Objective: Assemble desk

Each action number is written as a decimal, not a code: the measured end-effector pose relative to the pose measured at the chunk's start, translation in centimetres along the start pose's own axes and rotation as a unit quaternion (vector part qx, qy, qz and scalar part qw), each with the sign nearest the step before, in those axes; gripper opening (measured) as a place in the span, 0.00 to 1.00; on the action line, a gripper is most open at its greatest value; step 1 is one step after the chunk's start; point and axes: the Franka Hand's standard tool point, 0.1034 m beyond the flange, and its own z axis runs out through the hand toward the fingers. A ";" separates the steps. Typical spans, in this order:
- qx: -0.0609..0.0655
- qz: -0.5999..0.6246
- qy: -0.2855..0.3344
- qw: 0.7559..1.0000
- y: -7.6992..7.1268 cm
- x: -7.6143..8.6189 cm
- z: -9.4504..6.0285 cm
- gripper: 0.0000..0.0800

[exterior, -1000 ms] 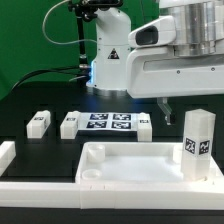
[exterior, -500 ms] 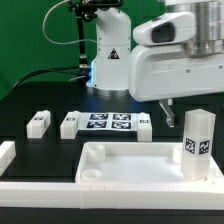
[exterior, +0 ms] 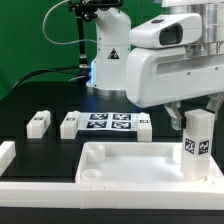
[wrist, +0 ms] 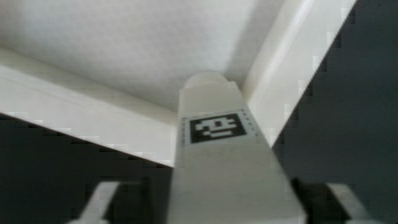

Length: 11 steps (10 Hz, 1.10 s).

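The white desk top with its raised rim lies at the front of the table. One white leg stands upright in the top's corner at the exterior view's right, its tag facing the camera. My gripper is over that leg, with its fingers on either side of the leg's upper end. In the wrist view the leg rises between my fingers, with dark gaps on both sides. The gripper is closing. The desk top's rim corner shows beyond the leg.
Three loose legs lie on the black table behind the desk top: one, another and a third. The marker board lies between the last two. A white rail stands at the exterior view's left front.
The gripper has begun closing its fingers round the top of the upright leg. The leg and the other parts have not moved.
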 end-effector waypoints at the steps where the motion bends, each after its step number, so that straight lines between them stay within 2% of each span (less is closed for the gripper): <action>1: 0.001 0.043 0.000 0.999 0.0 0.0 0.0 0.36; 4: 0.001 0.139 0.001 0.990 -0.1 0.1 0.0 0.36; 6: -0.004 0.267 0.002 0.964 -0.3 0.1 0.0 0.36; 7: -0.002 0.357 0.002 0.934 -0.3 0.1 0.0 0.36; 9: 0.009 0.486 0.000 0.874 -0.2 0.2 0.0 0.36; 10: 0.010 0.544 0.000 0.839 -0.3 0.2 0.0 0.36; 11: 0.018 0.611 0.001 0.791 -0.2 0.2 0.0 0.36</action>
